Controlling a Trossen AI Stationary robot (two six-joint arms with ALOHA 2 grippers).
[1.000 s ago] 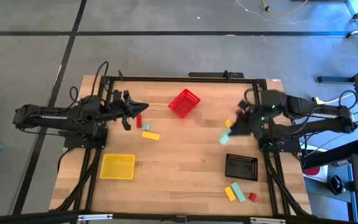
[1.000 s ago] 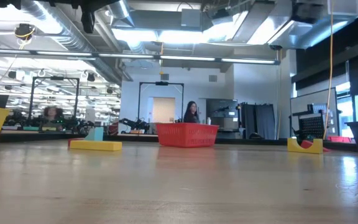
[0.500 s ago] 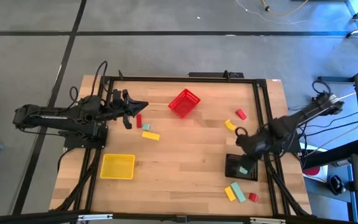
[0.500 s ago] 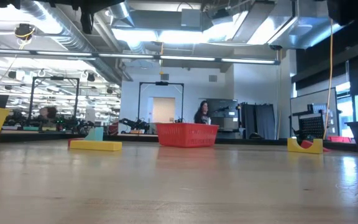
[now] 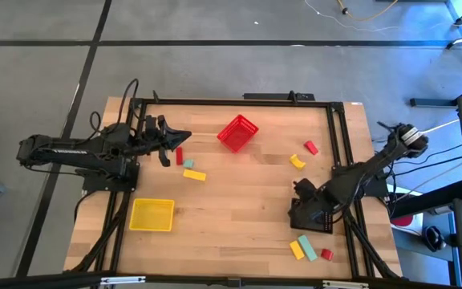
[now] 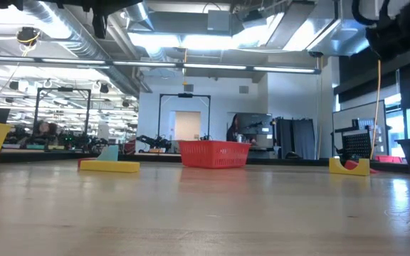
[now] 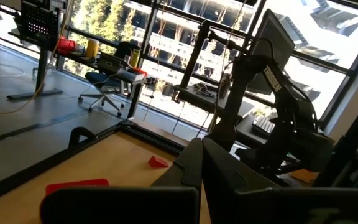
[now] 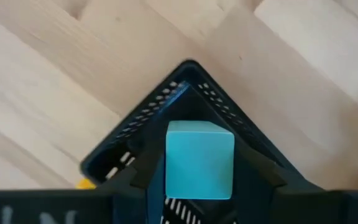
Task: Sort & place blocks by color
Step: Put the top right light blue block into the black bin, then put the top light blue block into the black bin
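Right gripper (image 5: pixel 305 193) lowered; its wrist view shows mint block (image 8: pixel 199 160) over black bin (image 8: pixel 185 93).

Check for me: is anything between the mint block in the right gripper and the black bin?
Nothing visible. The right gripper holds the mint block directly over the black bin, with only open bin below it.

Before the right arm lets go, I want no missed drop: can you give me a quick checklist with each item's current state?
1. Right pincer over the black bin: ok, at its corner.
2. Mint block held in the pincer: ok.
3. Block inside the bin walls: ok by the right wrist view.
4. Bin already holding other blocks: no.
5. Left pincer clear of the drop: ok, far across the table.
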